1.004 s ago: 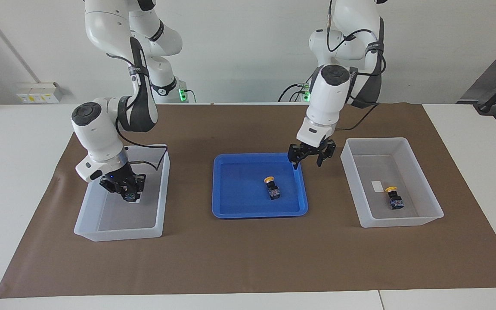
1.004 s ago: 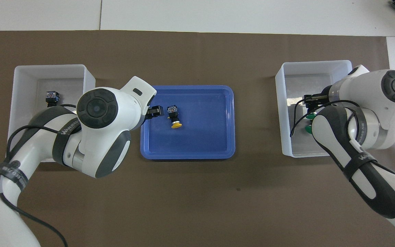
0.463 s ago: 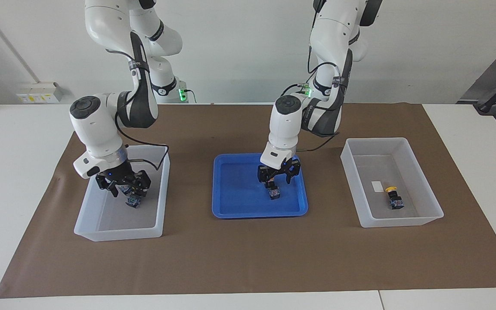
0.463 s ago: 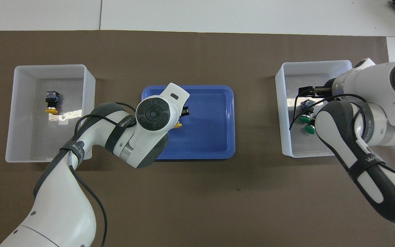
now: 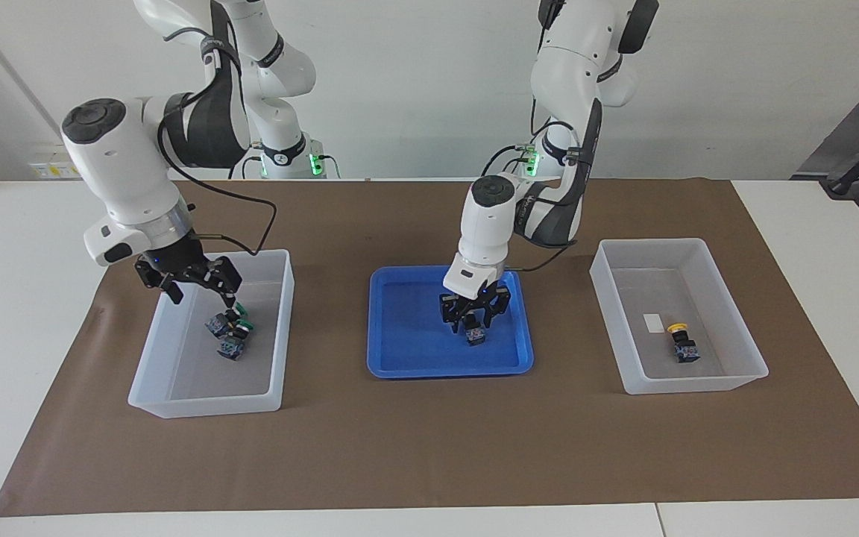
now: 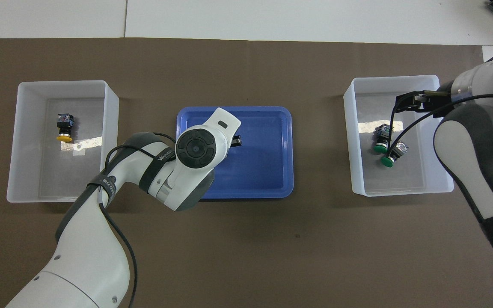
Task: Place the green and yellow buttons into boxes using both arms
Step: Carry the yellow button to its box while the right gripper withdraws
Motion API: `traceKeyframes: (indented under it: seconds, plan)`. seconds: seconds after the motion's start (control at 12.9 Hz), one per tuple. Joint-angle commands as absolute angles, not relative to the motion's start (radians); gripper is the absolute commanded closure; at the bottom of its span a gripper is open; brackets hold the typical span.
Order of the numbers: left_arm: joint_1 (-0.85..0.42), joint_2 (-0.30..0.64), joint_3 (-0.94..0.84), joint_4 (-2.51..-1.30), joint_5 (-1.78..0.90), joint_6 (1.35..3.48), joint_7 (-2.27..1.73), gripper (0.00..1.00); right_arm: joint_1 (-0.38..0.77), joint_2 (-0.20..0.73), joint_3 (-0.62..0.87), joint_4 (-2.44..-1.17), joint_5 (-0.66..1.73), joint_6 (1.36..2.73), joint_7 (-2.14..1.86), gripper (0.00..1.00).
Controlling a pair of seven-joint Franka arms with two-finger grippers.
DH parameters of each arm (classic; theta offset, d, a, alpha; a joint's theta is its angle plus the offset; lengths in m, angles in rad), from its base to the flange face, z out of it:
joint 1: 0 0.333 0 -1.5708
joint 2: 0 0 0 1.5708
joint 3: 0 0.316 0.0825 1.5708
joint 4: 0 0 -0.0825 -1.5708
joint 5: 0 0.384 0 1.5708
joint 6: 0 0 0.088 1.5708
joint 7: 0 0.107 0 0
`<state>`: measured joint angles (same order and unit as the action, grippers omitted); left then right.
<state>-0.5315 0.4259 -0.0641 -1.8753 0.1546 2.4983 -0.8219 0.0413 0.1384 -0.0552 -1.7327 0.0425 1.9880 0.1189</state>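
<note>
Two green buttons (image 5: 230, 334) lie side by side in the box (image 5: 206, 403) at the right arm's end; they also show in the overhead view (image 6: 385, 149). My right gripper (image 5: 202, 292) hangs open and empty above them. One yellow button (image 5: 681, 344) lies in the box (image 5: 698, 384) at the left arm's end. The other yellow button (image 5: 476, 335) lies on its side in the blue tray (image 5: 407, 350). My left gripper (image 5: 474, 317) is low over it and open, a finger on each side. Its cap is hidden, and in the overhead view the wrist covers it.
The tray and both boxes stand in a row on a brown mat (image 5: 429, 447) on the white table. A white label (image 5: 654, 322) lies in the left arm's box. The right arm's black cable (image 5: 250, 201) loops above its box.
My right gripper has let go of the second green button in its box and risen. My left gripper has swung in over the tray and come down around the yellow button.
</note>
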Motion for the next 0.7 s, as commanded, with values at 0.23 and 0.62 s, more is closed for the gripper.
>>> traceKeyframes:
  seconds: [0.23,0.62]
  plan:
    - [-0.522,0.303,-0.041,-1.904,0.179,2.35,-0.819,1.0,0.026,0.028,-0.051,-1.659,-0.005,1.722,0.084,0.0]
    - [-0.336,0.101,-0.043,-1.954,0.179,2.128,-0.631,1.0,-0.006,-0.026,-0.052,-1.592,-0.005,1.516,0.035,0.0]
